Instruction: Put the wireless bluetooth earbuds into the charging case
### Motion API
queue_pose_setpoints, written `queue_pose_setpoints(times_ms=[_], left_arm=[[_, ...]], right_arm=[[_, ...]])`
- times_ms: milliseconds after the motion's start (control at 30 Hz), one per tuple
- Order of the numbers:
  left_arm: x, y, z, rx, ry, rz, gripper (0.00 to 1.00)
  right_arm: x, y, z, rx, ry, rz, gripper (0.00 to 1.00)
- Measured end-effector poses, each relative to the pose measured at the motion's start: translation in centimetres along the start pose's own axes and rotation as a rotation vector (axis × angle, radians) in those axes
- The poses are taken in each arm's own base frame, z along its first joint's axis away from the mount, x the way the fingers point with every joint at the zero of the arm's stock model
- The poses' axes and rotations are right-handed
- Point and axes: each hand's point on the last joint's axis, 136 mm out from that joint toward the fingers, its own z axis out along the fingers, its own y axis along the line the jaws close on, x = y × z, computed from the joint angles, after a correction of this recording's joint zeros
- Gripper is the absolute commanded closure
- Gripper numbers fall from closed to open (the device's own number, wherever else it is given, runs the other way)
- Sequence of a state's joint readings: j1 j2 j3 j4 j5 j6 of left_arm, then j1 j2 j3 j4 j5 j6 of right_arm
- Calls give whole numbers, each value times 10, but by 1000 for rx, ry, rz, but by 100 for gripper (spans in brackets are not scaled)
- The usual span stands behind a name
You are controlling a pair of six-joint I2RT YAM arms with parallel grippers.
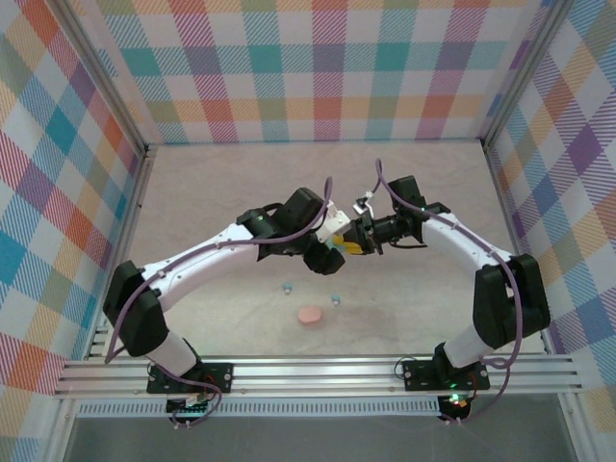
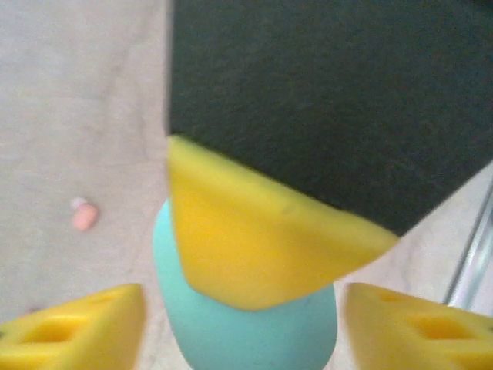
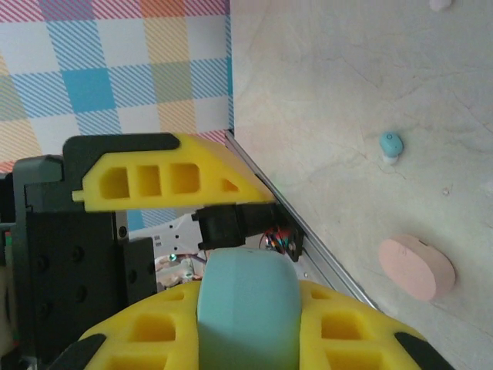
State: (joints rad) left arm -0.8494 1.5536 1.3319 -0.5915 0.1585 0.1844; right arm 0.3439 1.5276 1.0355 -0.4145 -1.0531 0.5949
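A blue earbud (image 1: 286,287) and a second blue earbud (image 1: 335,298) lie loose on the table (image 1: 433,192), tiny beads at about 11 and 1 o'clock from the oval pink case (image 1: 309,316), near it but not touching. From the right wrist, one of them reads as a rounded blue cap on a whitish stub. A pink earbud (image 2: 83,216), pale with a whitish tip, rests on the table at roughly 10 o'clock from the teal case (image 2: 246,331) in the left wrist view. At 12 o'clock from the pink case the two arms meet. There the right gripper (image 3: 246,308) is pinched on the teal case, a smooth rounded oval between its yellow fingers. The left gripper (image 2: 246,339) stands spread, its fingers on either side of that case with gaps showing.
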Motion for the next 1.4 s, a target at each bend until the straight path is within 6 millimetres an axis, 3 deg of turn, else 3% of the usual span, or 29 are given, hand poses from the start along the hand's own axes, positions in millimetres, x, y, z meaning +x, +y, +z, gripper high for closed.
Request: queue_pose_setpoints(times_ms=[133, 300, 500, 667, 933, 1167, 1400], left_arm=[[-3, 16, -30, -119, -139, -30, 17], [-7, 17, -70, -151, -406, -64, 15], [-31, 12, -83, -73, -585, -52, 15], [-58, 16, -102, -19, -748, -32, 16], [-72, 32, -89, 89, -835, -62, 25], [-80, 25, -82, 190, -860, -69, 31], [-86, 22, -76, 241, -859, -72, 39]], right_arm=[[-16, 15, -6, -1, -98, 5, 91], [-42, 46, -18, -49, -243, -6, 90], [-60, 72, -31, -119, -357, 15, 89], [-53, 81, -45, -150, -461, 41, 88], [-48, 97, -60, -209, -579, 71, 87], [-47, 95, -56, -237, -617, 123, 87], [-47, 107, -55, -283, -629, 118, 86]])
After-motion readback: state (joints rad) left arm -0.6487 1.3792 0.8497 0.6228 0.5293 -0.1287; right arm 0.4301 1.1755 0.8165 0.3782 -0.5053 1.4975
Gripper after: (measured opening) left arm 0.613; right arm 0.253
